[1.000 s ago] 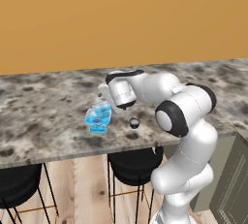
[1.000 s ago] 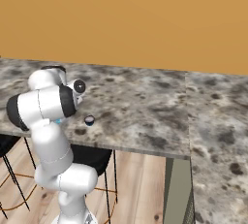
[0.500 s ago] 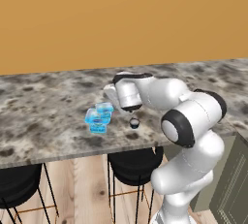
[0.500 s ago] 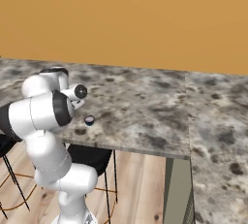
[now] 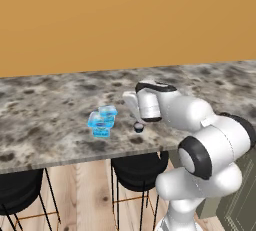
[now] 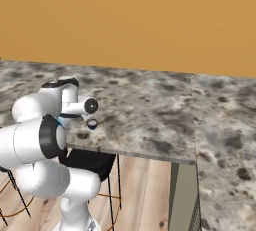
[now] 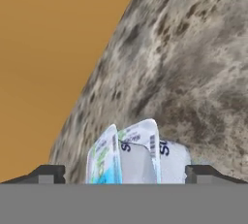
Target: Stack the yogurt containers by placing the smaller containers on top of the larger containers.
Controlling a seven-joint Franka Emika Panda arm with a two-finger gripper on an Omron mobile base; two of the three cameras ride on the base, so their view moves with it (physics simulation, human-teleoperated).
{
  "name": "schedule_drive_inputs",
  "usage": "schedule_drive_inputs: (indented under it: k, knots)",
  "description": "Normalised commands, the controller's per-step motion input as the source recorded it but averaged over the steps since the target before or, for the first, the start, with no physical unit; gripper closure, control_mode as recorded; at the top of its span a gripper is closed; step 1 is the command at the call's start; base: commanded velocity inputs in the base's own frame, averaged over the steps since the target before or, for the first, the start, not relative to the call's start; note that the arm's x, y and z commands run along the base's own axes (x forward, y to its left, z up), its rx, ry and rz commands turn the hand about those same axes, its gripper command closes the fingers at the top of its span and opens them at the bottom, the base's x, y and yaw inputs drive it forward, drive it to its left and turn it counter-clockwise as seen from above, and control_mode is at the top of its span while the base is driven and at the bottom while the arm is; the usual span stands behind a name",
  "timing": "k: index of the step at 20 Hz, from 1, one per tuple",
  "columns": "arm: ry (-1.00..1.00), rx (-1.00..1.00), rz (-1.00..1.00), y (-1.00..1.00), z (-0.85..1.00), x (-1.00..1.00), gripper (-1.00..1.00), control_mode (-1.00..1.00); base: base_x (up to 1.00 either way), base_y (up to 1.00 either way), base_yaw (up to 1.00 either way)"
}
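On the desk [image 5: 45,125], the small cup [image 5: 108,111] is sitting atop the big tub [image 5: 100,123]; the open hand [image 7: 124,173] is hovering near, with the dark cup [image 5: 138,127] beside.

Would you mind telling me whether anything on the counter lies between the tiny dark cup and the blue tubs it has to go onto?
Nothing visible does. The tiny dark cup sits right of the blue tubs, with only bare counter between them.
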Motion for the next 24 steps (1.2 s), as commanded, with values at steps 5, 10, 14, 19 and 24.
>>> schedule_drive_inputs:
  k: [5,10,14,19,24]
  knots:
    - [0.06,0.0,-0.14,-0.22,0.34,-0.47,-1.0,-1.0,0.0,0.0,0.0]
    - [0.02,0.0,-0.04,-0.1,0.11,-0.39,-1.0,-1.0,0.0,0.0,0.0]
    - [-0.21,0.08,-0.01,-0.16,0.1,-0.23,-1.0,-1.0,0.0,0.0,0.0]
    - [-0.18,0.08,0.0,-0.33,0.25,-0.07,-1.0,-1.0,0.0,0.0,0.0]
    - [0.02,-0.14,-0.01,-0.65,0.01,-0.03,-1.0,-1.0,0.0,0.0,0.0]
